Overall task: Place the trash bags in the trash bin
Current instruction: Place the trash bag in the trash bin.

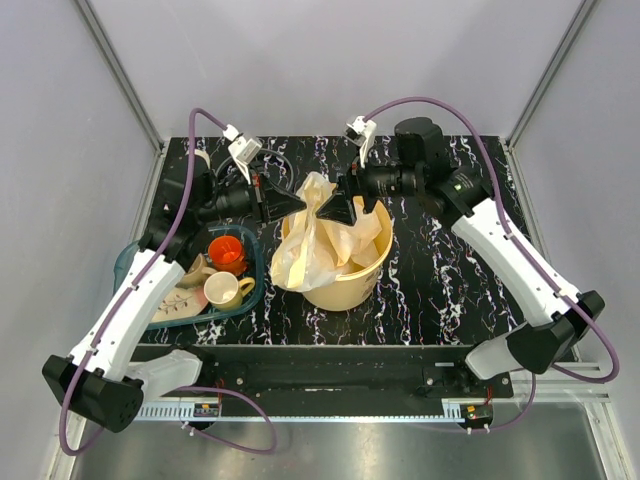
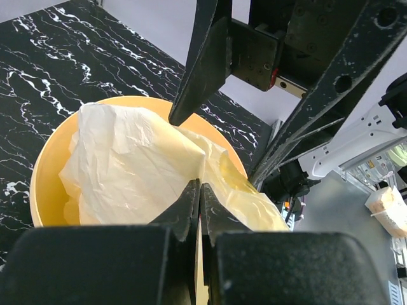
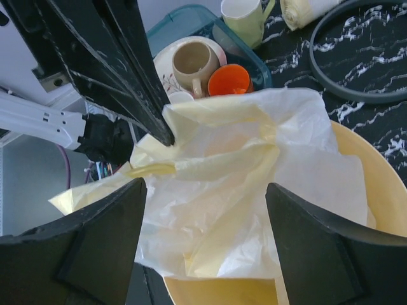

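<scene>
Left jaws first: pressed flat together w/ a sliver of pale film caught betw. them. That's the trash bags (image 1: 312, 243), pinched by one corner and held up just above the far-left rim of the trash bin (image 1: 352, 287). Prob the reason: keeping one edge lifted so the sheet hangs taut, not slumped.

Right jaws: wide apart, gripping nothing, straddling the raised film right over the bin's mouth, one tip on each side of a twisted fold. My read only: they're lined up for a second hold or a push down.

The bags themselves are approx half in. The bulk sits crumpled inside the bin, and one big flap spills over its near-left rim and down the outer wall. So not finished, I'd say.

Going outward, the bin stands upright on the black marbled surface (image 1: 430, 290), w/ an arm reaching in from each side. Just left of the bin is a teal tray (image 3: 253, 58) w/ an orange cup (image 1: 228, 252) and a cream mug (image 1: 225, 290). Beyond the bin, far-left, a dark grey ring (image 3: 314, 56) lies flat, w/ a pale roll (image 3: 306, 11) past it. The ring could be the bin's rim band, left off so film can be tucked under, but I can't confirm that.

Hard to make out:
- the bin's floor and how deep the film goes, since film covers it
- whether this is one bag or several
- any print on the bin's side
- the pinch itself from overhead, since the right jaws sit in front of it
</scene>
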### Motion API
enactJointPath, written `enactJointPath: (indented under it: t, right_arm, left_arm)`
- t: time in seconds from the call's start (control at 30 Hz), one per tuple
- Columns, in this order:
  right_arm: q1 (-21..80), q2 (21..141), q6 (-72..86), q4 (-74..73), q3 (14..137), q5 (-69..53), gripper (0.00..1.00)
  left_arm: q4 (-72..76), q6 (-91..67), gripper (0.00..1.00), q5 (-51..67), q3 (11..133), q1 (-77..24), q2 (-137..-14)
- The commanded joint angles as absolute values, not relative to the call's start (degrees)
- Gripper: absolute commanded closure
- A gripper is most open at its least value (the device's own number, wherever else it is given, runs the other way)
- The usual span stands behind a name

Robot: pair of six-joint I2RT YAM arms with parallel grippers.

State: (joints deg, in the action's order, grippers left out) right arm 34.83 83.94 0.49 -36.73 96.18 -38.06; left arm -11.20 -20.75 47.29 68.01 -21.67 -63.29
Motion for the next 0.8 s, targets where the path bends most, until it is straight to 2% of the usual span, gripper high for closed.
enactJointPath:
  t: [0.0, 0.17, 0.2, 0.23, 0.27, 0.4, 0.77]
  right_arm:
    - [36.6, 81.3, -3.2, -31.1, 95.6, -35.6, 0.17]
    - [37.2, 80.1, -9.7, -30.8, 94.4, -35.9, 0.31]
    - [37.7, 80.2, -11.9, -31.5, 94.7, -35.8, 0.37]
    - [38.0, 80.7, -13.0, -33.4, 95.1, -35.4, 0.38]
    - [38.2, 81.9, -14.1, -34.7, 96.7, -34.4, 0.38]
    - [38.4, 82.7, -18.6, -35.8, 97.3, -35.0, 0.27]
    - [39.6, 83.4, -24.6, -32.3, 95.5, -33.7, 0.24]
  left_arm:
    - [-10.9, -20.0, 1.0, 50.2, 67.9, -21.4, -62.1]
    - [-11.8, -19.8, 1.0, 50.2, 68.8, -21.4, -62.3]
    - [-12.0, -19.5, 1.0, 50.3, 69.0, -21.4, -62.5]
    - [-12.3, -19.0, 1.0, 50.4, 69.4, -21.4, -62.9]
    - [-12.9, -18.6, 1.0, 50.4, 69.8, -21.3, -63.2]
    - [-14.8, -17.4, 1.0, 51.8, 71.2, -21.2, -64.6]
    - [-15.5, -17.3, 1.0, 54.0, 72.3, -21.2, -65.2]
